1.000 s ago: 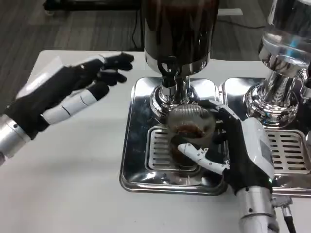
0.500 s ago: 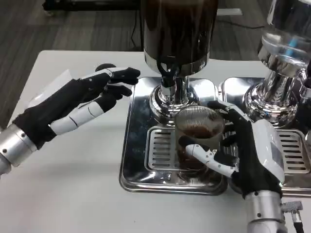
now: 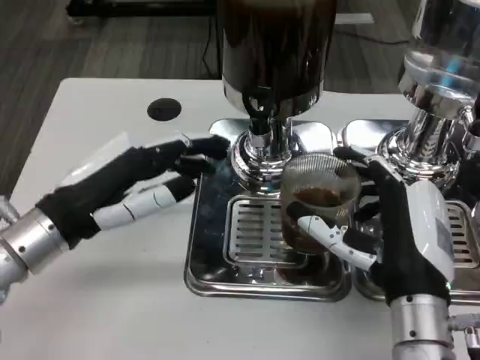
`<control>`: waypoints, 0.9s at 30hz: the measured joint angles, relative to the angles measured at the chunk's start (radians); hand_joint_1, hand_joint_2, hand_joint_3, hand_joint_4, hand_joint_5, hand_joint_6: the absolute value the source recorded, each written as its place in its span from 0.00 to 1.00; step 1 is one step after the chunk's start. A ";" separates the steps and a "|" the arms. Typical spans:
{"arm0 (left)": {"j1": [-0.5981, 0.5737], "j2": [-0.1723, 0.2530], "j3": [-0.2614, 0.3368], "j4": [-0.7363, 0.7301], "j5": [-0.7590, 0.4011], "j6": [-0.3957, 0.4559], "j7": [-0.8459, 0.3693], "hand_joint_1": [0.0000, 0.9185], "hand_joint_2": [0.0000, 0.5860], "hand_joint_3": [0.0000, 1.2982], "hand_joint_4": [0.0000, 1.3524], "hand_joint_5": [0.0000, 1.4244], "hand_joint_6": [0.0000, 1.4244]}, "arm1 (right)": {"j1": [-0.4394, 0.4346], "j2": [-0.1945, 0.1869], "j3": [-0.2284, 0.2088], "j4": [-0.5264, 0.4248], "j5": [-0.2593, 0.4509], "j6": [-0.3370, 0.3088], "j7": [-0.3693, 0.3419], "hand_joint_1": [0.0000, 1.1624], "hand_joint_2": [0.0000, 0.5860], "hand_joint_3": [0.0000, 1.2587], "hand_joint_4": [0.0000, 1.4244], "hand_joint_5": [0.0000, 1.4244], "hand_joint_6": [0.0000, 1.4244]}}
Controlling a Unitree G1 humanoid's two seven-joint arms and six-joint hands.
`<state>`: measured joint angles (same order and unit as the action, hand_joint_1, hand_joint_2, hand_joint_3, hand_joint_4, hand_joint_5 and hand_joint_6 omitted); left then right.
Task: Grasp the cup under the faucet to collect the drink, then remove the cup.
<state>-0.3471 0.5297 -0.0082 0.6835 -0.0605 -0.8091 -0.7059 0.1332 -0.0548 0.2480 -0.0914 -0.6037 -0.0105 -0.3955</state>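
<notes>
right robot hand [image 3: 397,232]: wrapped around the cup [image 3: 319,202], partly filled with dark drink.
change: cup has moved right and slightly up, off from under the faucet [image 3: 259,120]; collecting looks done, removal under way.
left robot hand [image 3: 139,184]: released, fingers spread, now reaching the tray [image 3: 206,277] edge.
in the way: second dispenser [image 3: 431,112] close on the right.
tabletop [image 3: 112,300]: dark round hole [image 3: 164,109] far left.
</notes>
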 measured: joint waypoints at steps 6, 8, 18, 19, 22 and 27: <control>0.005 0.007 -0.025 0.044 0.055 -0.064 0.000 0.00 0.19 0.16 0.16 0.20 0.23 | 0.023 0.000 -0.005 -0.043 -0.001 0.000 0.000 0.58 0.36 0.32 0.33 0.44 0.51; 0.006 0.011 -0.036 0.056 0.070 -0.085 0.000 0.00 0.19 0.16 0.16 0.20 0.23 | 0.044 0.000 -0.006 -0.071 -0.001 0.000 0.002 0.58 0.36 0.32 0.33 0.44 0.52; 0.027 0.022 -0.041 0.042 0.068 -0.109 0.001 0.00 0.19 0.16 0.16 0.20 0.23 | 0.123 -0.005 -0.005 -0.178 -0.002 0.000 0.038 0.58 0.38 0.33 0.34 0.45 0.53; 0.030 0.023 -0.041 0.040 0.067 -0.109 0.001 0.00 0.19 0.16 0.16 0.20 0.23 | 0.136 -0.007 -0.005 -0.187 -0.002 0.000 0.045 0.58 0.38 0.34 0.34 0.45 0.53; 0.030 0.023 -0.041 0.036 0.067 -0.109 0.001 0.00 0.19 0.16 0.16 0.20 0.23 | 0.156 -0.011 -0.005 -0.195 -0.002 0.000 0.056 0.58 0.38 0.34 0.34 0.45 0.53; 0.042 0.035 -0.041 0.019 0.060 -0.113 0.001 0.00 0.19 0.16 0.16 0.20 0.23 | 0.207 -0.026 0.005 -0.245 -0.003 -0.006 0.070 0.58 0.38 0.34 0.35 0.46 0.53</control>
<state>-0.3049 0.5644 -0.0488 0.7028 -0.0002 -0.9219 -0.7054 0.3399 -0.0806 0.2529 -0.3366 -0.6063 -0.0169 -0.3254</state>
